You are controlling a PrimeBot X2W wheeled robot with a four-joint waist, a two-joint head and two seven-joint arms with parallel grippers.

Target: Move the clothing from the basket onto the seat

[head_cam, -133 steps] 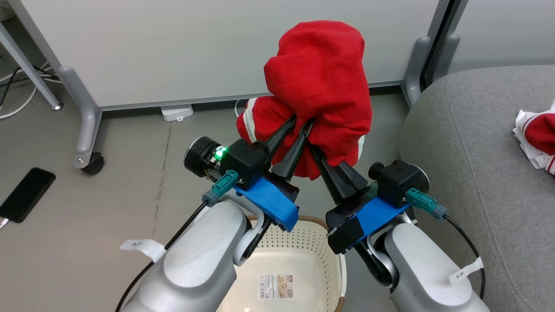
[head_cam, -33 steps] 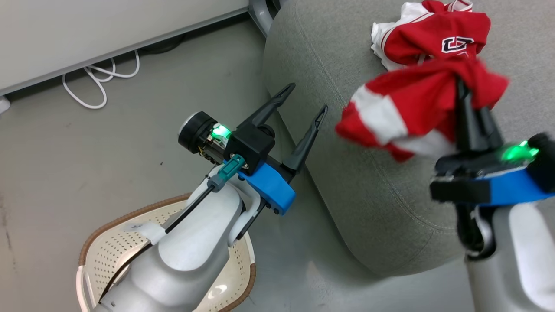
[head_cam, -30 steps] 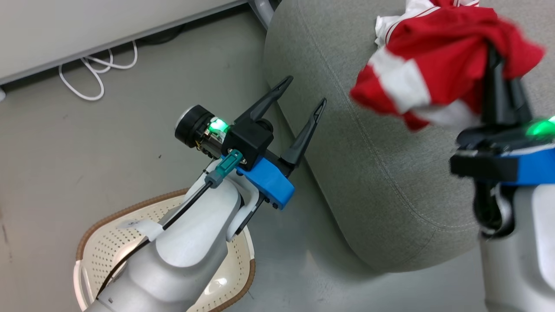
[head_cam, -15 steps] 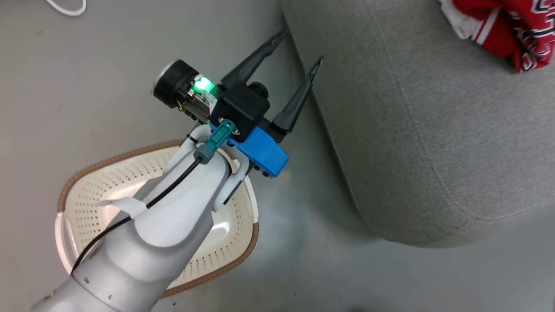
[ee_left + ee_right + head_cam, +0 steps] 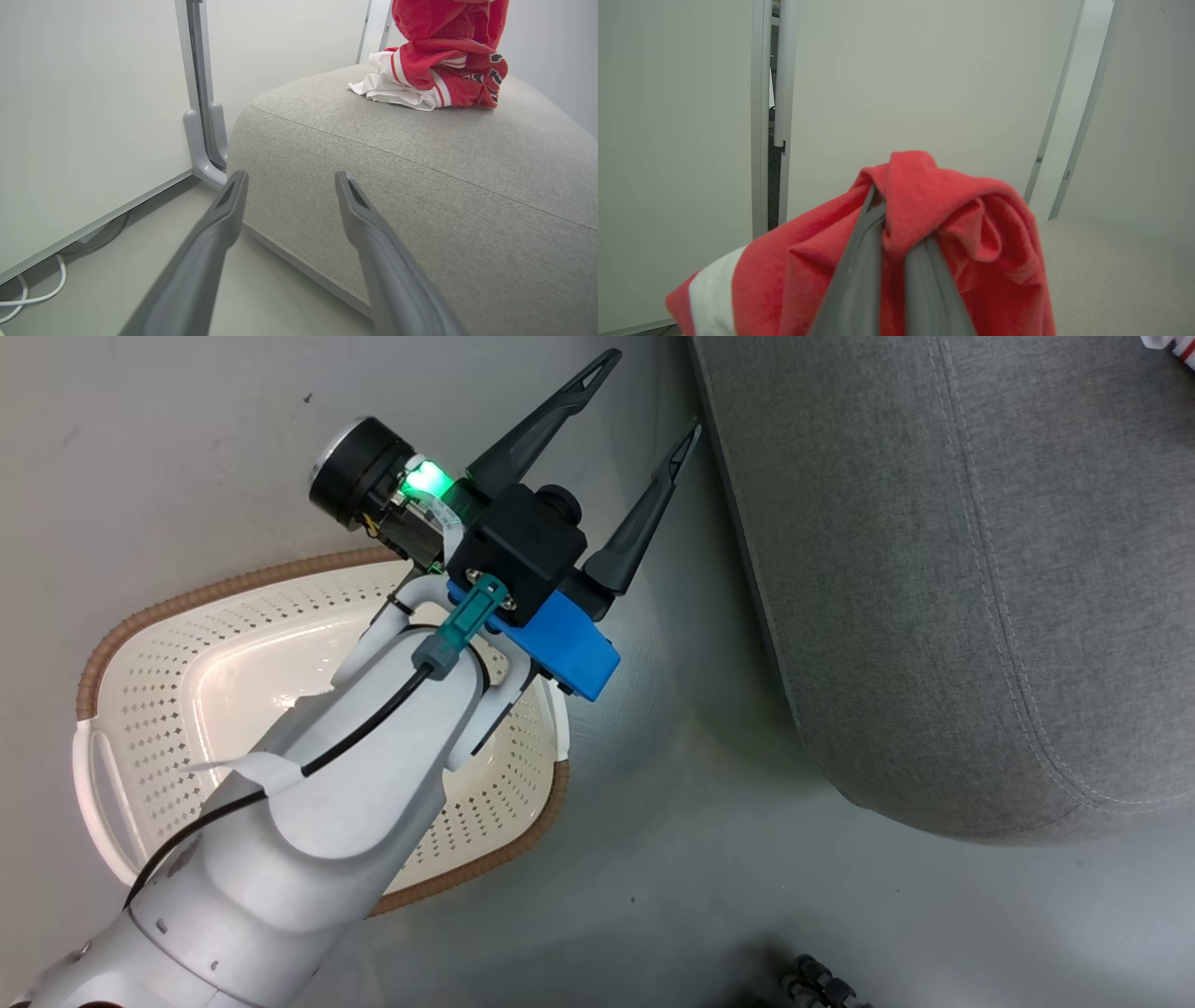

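My left gripper (image 5: 653, 390) stands open above the floor, between the cream basket (image 5: 233, 583) and the grey seat (image 5: 934, 569). The forearm covers part of the basket, and its visible bottom is bare. In the left wrist view my left gripper (image 5: 290, 176) points at the seat (image 5: 397, 163), where a red and white garment with black letters (image 5: 434, 79) lies bunched. A second red garment (image 5: 448, 18) hangs just above it. My right gripper (image 5: 896, 219) is shut on that red garment (image 5: 971, 233), which drapes over its fingers, a white band at lower left.
White partition panels on grey legs (image 5: 205, 154) stand behind the seat. A white cable (image 5: 28, 298) lies on the grey floor by the panel. Some dark hardware (image 5: 812, 980) shows at the bottom edge of the head view.
The head view has swung down and right, leaving the right arm and its garment out of it. My left gripper, earlier shut on the garment with the right, is open; the right carried the garment over the seat.
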